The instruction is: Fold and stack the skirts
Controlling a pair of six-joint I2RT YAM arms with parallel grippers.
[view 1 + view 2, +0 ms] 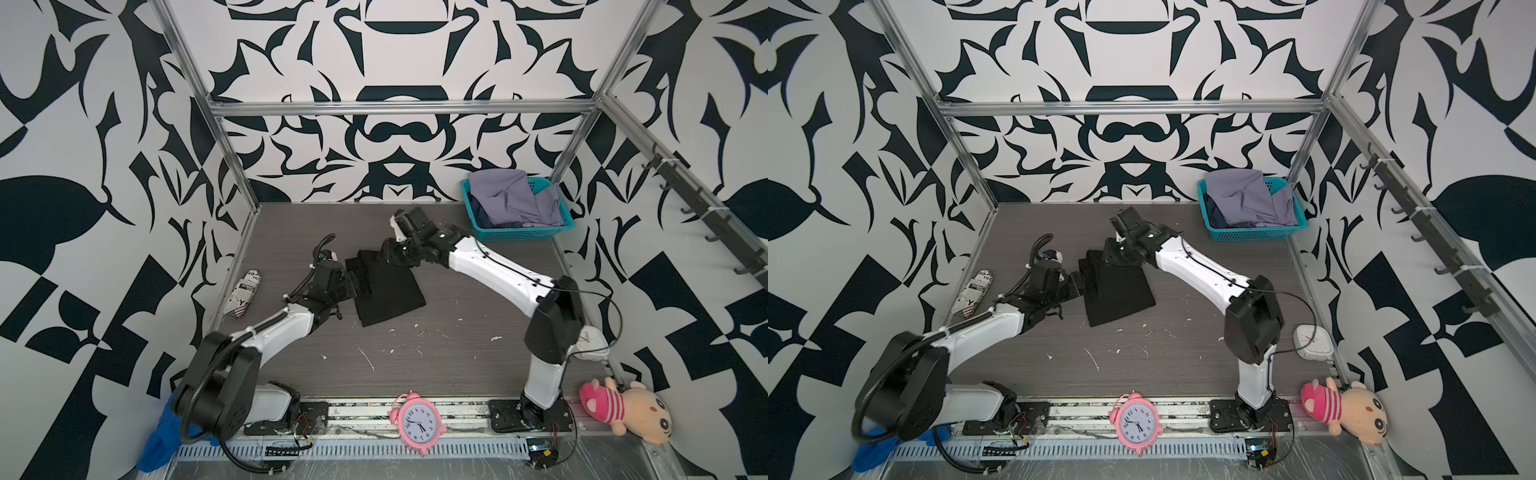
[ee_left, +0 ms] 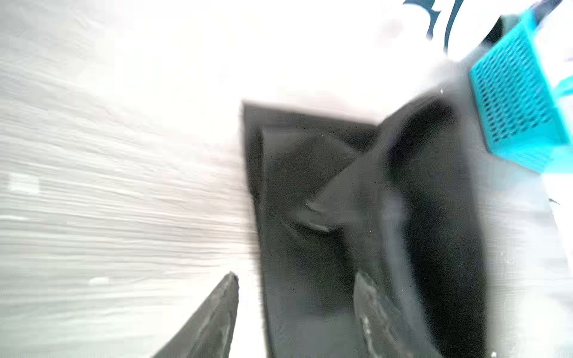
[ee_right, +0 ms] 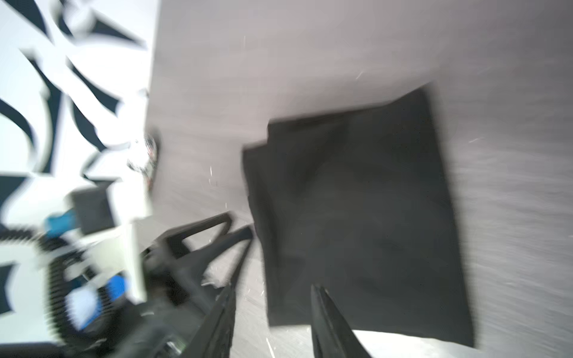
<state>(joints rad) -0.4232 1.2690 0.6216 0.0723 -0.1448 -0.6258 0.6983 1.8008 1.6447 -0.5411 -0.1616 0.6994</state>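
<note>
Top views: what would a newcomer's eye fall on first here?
The black skirt lies folded mid-table, with the left gripper and right gripper open at its edges. At the far right corner, a teal basket holds the lavender-grey skirt. A pink alarm clock sits at the front edge.

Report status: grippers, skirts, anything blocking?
Both open: left gripper, right gripper, over black skirt edges, gripping nothing. It lies folded on table, rumpled near left gripper. In teal basket: lavender skirt heaped, not yet folded. Nothing in the way.
</note>
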